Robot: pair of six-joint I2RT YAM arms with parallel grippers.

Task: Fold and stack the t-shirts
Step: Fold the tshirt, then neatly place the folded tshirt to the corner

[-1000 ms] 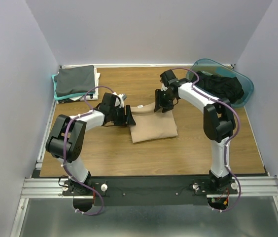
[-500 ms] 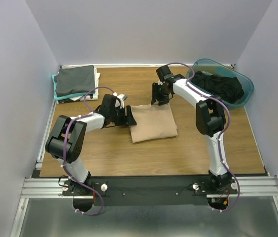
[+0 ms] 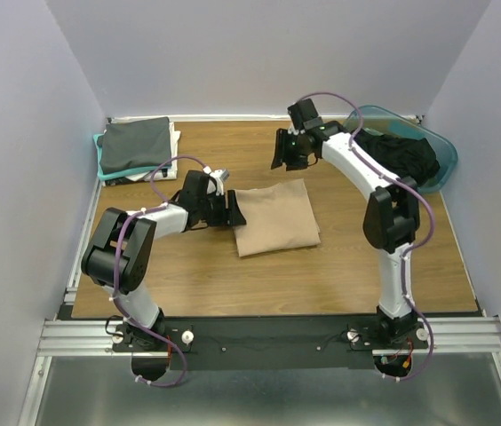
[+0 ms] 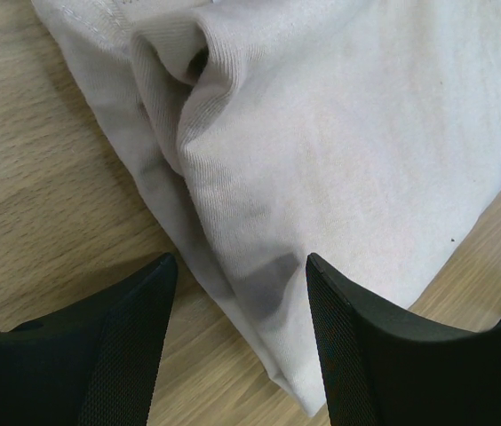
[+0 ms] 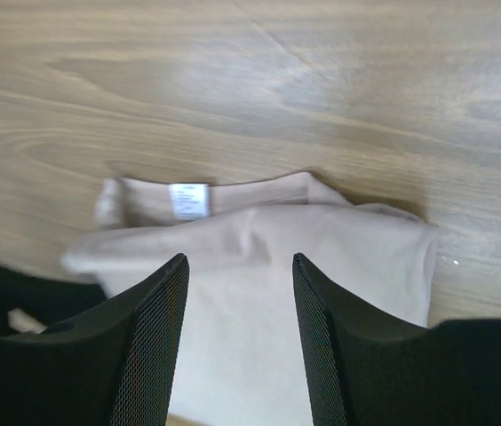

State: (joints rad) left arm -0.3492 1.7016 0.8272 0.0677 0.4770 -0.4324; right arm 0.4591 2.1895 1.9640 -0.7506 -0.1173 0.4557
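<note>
Tan t-shirt, folded into a rough rectangle, lies flat near the centre of the frame on a wooden table. The left gripper sits low at the shirt's left edge. In its wrist view the two black fingers stand apart, with the folded edge of the cloth lying loose between them, not pinched. The right gripper hangs above the table just beyond the shirt's upper edge, toward the top centre of the frame. Its fingers are spread and hold nothing. Its wrist view looks down through the gap at the shirt's collar end, where a small white label shows. In the upper left corner of the table rests a stack of folded shirts, dark grey on top with teal and white edges beneath. At the upper right, a teal plastic tub holds a crumpled black shirt.
</note>
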